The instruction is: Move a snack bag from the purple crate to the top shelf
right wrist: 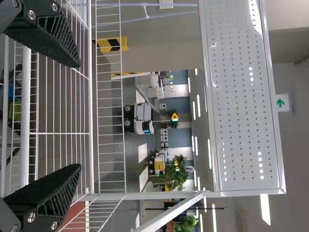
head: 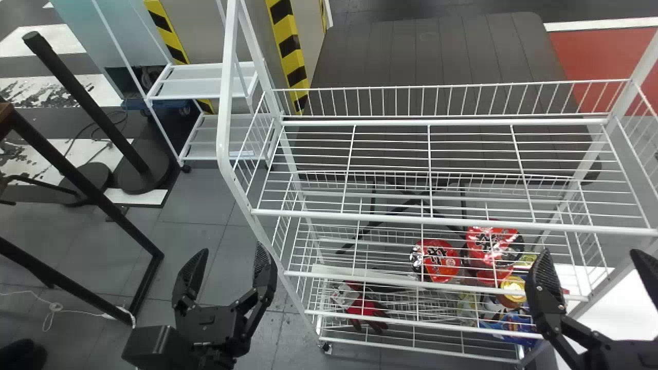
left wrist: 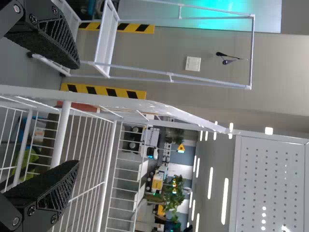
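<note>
Left gripper (head: 231, 253) and right gripper (head: 591, 254), fingers apart, flank the wire rack's (head: 224, 97) front. Red packets (head: 443, 263) lie below its upper wire shelf (head: 390, 218), nearer the right; the task's bag and its long axis cannot be determined. Lifting probably requires clearing the rack's front rail, beneath the perforated panel (right wrist: 241, 96).

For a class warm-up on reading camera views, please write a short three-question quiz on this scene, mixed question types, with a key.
1. True or false: the black left gripper has its jaws closed on a packet.
2. In the head view, the glossy red packets with black markings lie: (a) on the uppermost white wire shelf; (b) below that shelf; (c) on the floor beside the rack.
3. Fill the gap: the striped strip behind the rack is yellow and ____.
Key: 1 false; 2 b; 3 black.
</note>
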